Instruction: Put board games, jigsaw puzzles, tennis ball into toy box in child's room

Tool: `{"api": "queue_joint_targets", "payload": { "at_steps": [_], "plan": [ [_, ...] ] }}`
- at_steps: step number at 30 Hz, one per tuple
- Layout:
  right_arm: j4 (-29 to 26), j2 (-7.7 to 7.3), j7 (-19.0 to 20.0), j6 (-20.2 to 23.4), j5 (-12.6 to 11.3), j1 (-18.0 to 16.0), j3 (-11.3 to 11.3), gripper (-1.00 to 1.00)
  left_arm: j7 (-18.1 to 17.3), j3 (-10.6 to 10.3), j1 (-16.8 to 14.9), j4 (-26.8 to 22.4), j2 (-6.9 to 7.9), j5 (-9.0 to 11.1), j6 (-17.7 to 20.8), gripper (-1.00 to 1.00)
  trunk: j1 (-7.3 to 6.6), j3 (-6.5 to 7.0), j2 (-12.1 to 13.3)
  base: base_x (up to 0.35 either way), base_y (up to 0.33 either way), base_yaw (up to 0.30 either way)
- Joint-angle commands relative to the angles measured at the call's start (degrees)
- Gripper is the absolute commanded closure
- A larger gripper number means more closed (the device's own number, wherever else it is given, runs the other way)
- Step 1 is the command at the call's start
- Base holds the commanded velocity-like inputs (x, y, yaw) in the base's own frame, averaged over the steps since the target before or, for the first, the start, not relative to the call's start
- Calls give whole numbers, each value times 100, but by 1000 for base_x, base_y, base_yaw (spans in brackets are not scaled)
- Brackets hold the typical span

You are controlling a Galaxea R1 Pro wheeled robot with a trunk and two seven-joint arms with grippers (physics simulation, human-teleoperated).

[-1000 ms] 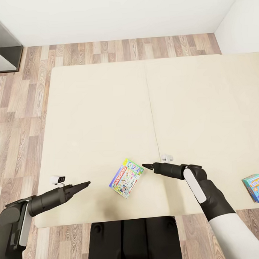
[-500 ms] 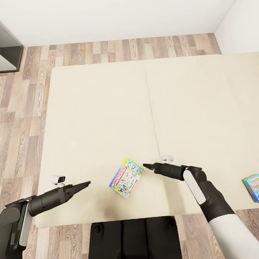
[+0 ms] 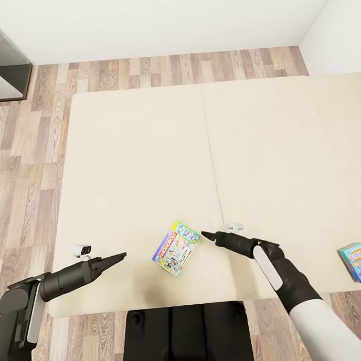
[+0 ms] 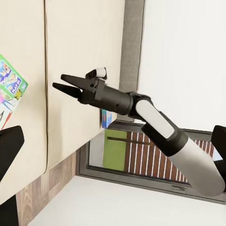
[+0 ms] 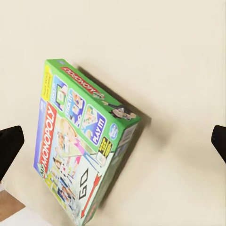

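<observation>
Two board games on bed

We see the small blue board game partly cut by the right frame edge; its lid print is too small to read.

Home bedroom: beige two-section bed, wood-plank floor, white walls, board games on the mattress.
</observation>
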Motion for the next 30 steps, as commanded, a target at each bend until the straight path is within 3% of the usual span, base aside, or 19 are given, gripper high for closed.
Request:
{"api": "queue_joint_targets", "payload": {
  "at_steps": [1,16,30],
  "plan": [
    [15,-4,31,5,-29,-2,9,-100,-21,1,0,-1,1,-2,61,-100,3,-6,-9,0,0,0],
    [89,40,285,-84,-18,-2,36,-100,-45,11,-2,-1,5,-15,59,-100,3,-6,-9,0,0,0],
    [81,70,296,-86,-25,-2,592,-100,-43,10,1,-1,4,-10,60,-100,3,-6,-9,0,0,0]
  ]
}}
